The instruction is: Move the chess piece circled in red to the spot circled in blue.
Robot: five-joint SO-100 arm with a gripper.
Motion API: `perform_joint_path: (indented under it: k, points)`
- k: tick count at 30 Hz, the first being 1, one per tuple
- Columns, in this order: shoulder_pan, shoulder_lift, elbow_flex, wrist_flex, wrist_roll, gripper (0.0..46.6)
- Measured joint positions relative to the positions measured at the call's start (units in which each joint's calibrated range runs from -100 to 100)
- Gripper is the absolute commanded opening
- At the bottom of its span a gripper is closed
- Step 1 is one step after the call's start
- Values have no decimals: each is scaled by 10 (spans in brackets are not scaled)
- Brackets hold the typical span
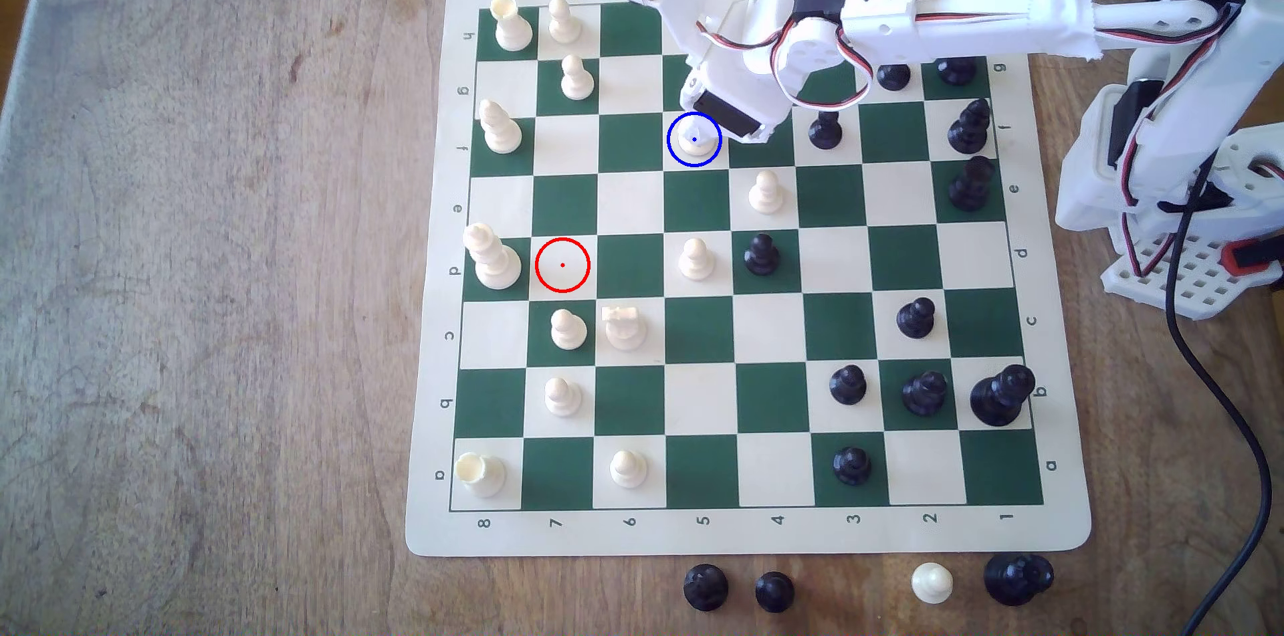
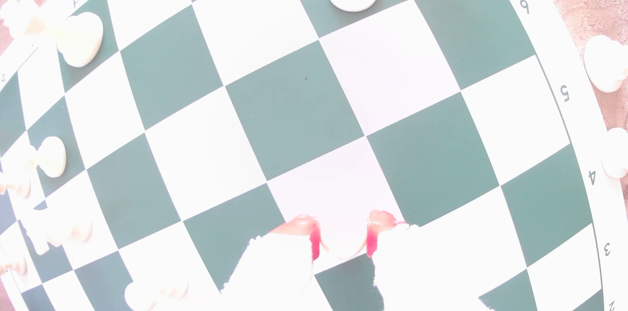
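Note:
The cream chess piece (image 1: pixel 695 139) stands inside the blue ring, on the cream square (image 1: pixel 674 160) it marks. My gripper (image 1: pixel 707 121) hangs right over it, reaching in from the exterior view's right. In the wrist view the two red-padded fingers (image 2: pixel 314 243) press on either side of the piece's round base (image 2: pixel 343 246), so the gripper (image 2: pixel 343 229) is shut on it, and the base looks down on the cream square. The red ring (image 1: pixel 563 265) encloses a bare cream square.
A black pawn (image 1: pixel 825 129) stands two squares to the exterior view's right of the piece, under the arm. A cream pawn (image 1: pixel 764 191) sits diagonally in front. Several captured pieces (image 1: pixel 775 591) lie off the board's near edge. A black cable (image 1: pixel 1209 386) trails at the right.

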Motion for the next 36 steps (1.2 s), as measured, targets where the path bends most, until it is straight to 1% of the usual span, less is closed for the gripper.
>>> perform_joint_path:
  k: [1, 4, 7, 14, 21, 28, 33, 36]
  points:
    - [0, 1, 0, -2, 0, 171]
    - [0, 1, 18, -25, 0, 181]
    - [0, 2, 33, -43, -5, 184]
    - [0, 2, 33, -47, -5, 186]
    - [0, -1, 33, -17, -5, 186]
    - [-15, -65, 45, 52, -7, 182]
    - [-16, -116, 59, 88, -7, 182]
    - [-28, -175, 97, 112, -7, 184]
